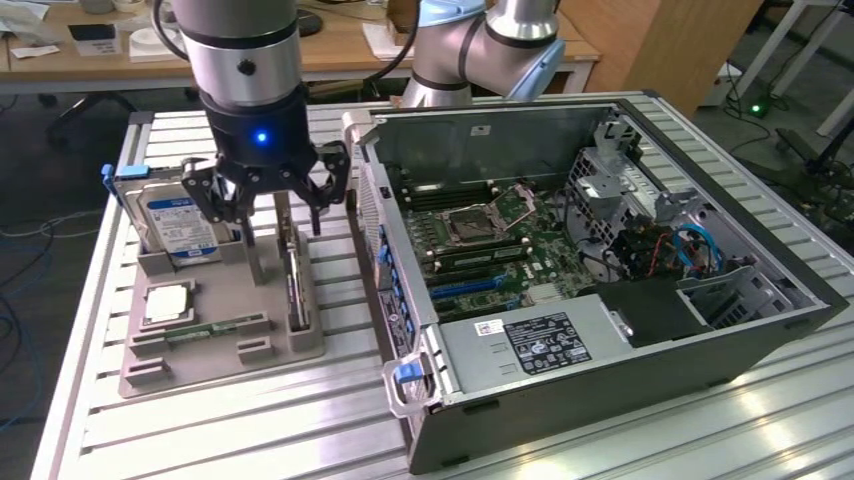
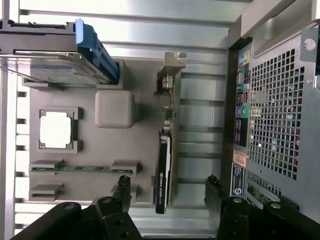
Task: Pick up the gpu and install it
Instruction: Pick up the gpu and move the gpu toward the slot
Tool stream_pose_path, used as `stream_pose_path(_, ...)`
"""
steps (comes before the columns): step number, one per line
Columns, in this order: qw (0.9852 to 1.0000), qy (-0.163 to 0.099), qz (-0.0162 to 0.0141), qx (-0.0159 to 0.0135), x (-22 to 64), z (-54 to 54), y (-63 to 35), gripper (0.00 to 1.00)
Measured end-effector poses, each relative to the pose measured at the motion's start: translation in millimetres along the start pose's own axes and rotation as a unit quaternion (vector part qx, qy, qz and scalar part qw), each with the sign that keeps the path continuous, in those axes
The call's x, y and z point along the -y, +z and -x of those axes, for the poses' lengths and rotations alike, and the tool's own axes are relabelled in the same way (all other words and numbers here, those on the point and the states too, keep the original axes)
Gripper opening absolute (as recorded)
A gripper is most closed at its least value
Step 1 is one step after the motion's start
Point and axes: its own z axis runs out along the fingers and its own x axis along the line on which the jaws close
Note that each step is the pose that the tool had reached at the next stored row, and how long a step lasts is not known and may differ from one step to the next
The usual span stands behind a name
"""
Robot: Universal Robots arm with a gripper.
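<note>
The jaws are seen spread wide and nothing is gripped between them. In the wrist view the two dark fingertips (image 2: 122,189) are shown standing either side of one end of the gpu (image 2: 164,165), with clear space left on both sides, so the card is not touched. The card is seen edge-on there, as a thin dark strip with a labelled black part at the end nearest the jaws and the pale bracket (image 2: 173,61) at the end farthest from them. How high the jaws hang is given by the exterior view, where they are held just above the card's top edge. In that view the gpu is seen standing upright on its long edge in a slot of the grey tray (image 1: 227,362). Its long axis is laid from the back of the desk (image 1: 267,432) toward the camera, roughly parallel to the near wall of the open computer case (image 1: 747,330), and the bracket is raised at the far end. The card is placed between the blue-labelled hard drive (image 1: 180,225), on the exterior view's left, and the case, on its right. A square processor (image 1: 168,300) is laid flat and a narrow green memory stick (image 1: 220,327) is stood on its long edge in the tray. The case's perforated back panel (image 2: 280,110) is shown by the wrist view, while its motherboard (image 1: 487,245) is shown by the exterior view.
</note>
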Motion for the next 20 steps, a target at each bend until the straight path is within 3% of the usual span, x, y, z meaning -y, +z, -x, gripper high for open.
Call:
stream_pose_path(15,1.0000,-0.008,-0.0002,-0.0001,-1.8,-0.2,14.9,0.71)
stream_pose_path(20,0.9998,-0.019,-0.0022,-0.0008,-3.0,-0.2,18.8,0.71)
